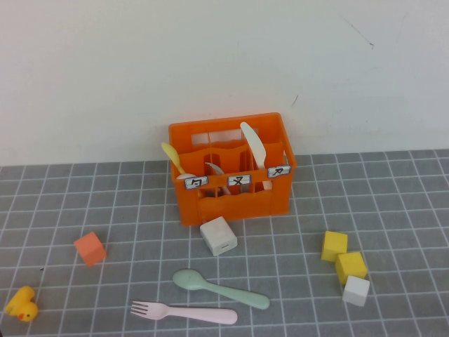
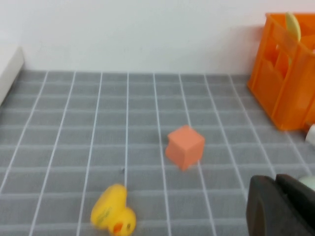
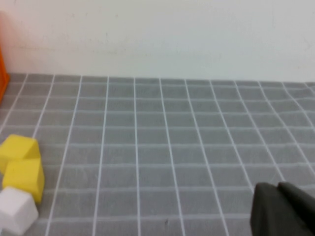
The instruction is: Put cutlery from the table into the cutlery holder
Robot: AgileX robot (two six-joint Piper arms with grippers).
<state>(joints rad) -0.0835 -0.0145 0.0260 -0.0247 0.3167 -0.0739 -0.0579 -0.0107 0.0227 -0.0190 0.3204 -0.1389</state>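
The pale pink fork (image 1: 184, 312) and the mint-green spoon (image 1: 221, 288) lie side by side on the grey tiled table (image 1: 393, 196), in front of the orange cutlery holder (image 1: 231, 168). Neither arm shows in the high view. In the left wrist view my left gripper (image 2: 275, 181) is shut and empty, well above the table, with a sliver of the mint spoon (image 2: 309, 183) just beyond it and the holder (image 2: 288, 73) further off. In the right wrist view my right gripper (image 3: 277, 188) is shut and empty over bare tiles.
A pale yellow spoon (image 1: 172, 159) and a white knife (image 1: 252, 144) stand in the holder. A white cube (image 1: 218, 235) sits before it. An orange cube (image 1: 90, 248) and a yellow duck (image 1: 22, 304) lie left. Two yellow cubes (image 1: 334, 246) and a white cube (image 1: 356, 290) lie right.
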